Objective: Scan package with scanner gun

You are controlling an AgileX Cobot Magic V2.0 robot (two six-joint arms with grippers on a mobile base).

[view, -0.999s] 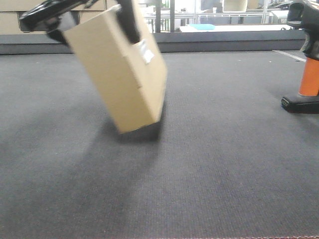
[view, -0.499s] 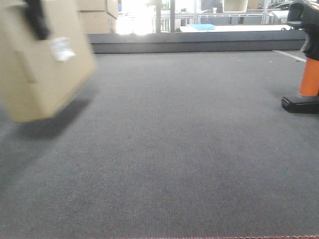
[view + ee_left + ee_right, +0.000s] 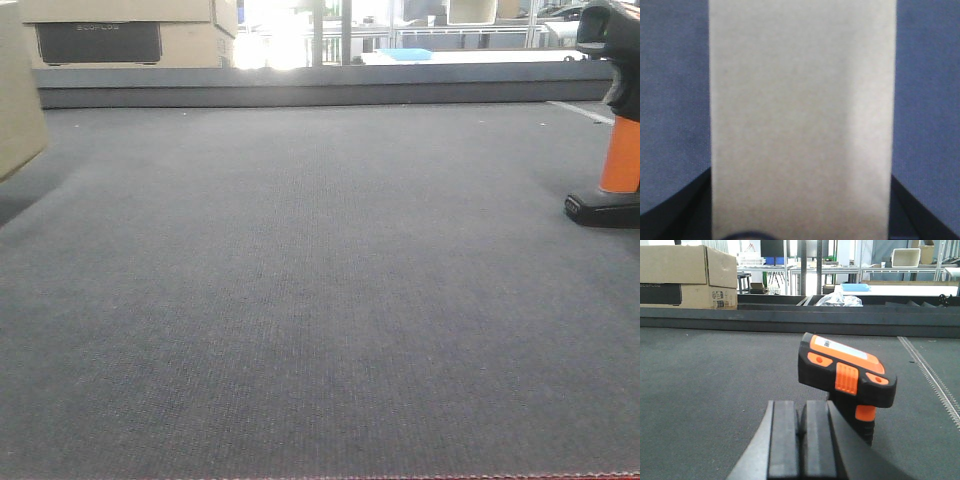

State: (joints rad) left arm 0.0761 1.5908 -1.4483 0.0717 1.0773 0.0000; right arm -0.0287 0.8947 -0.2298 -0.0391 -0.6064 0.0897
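Package [image 3: 18, 100] now farther left, nearly out of frame

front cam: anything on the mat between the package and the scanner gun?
Nothing. In the front view, only bare grey mat runs between the package at the left edge and the scanner gun at the right.

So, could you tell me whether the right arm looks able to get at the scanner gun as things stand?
Probably yes: the scanner gun stands upright just ahead of the right gripper, with only bare mat around it. Its fingers are together, though, so they'd have to open first.
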